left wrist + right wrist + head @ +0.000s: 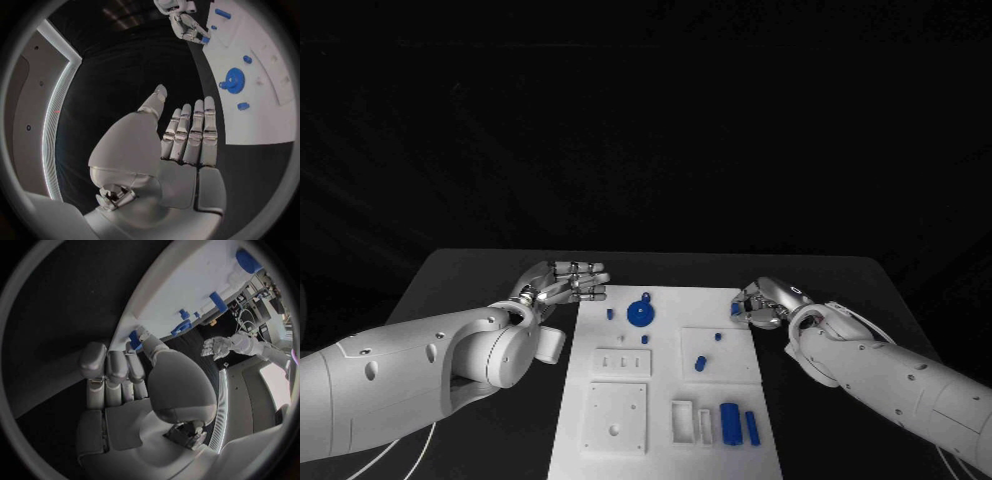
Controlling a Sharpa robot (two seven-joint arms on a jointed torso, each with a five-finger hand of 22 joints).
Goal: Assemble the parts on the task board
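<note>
Assembly at an early stage. Task board (pixel 661 400) central on worktop (pixel 473 270); gear (pixel 640 313) mounted, most blue parts (pixel 741 423) loose. Right hand (pixel 764 305) pinching small blue part (pixel 736 309) at board edge. Left hand (pixel 568 281) flat, fingers together, holding nothing.

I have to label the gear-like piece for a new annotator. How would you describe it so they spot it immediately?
Start at the white task board in the table's middle and go to its far end. The blue gear lies there, the only round, disc-shaped part; the other blue pieces are small pegs or bars.
</note>
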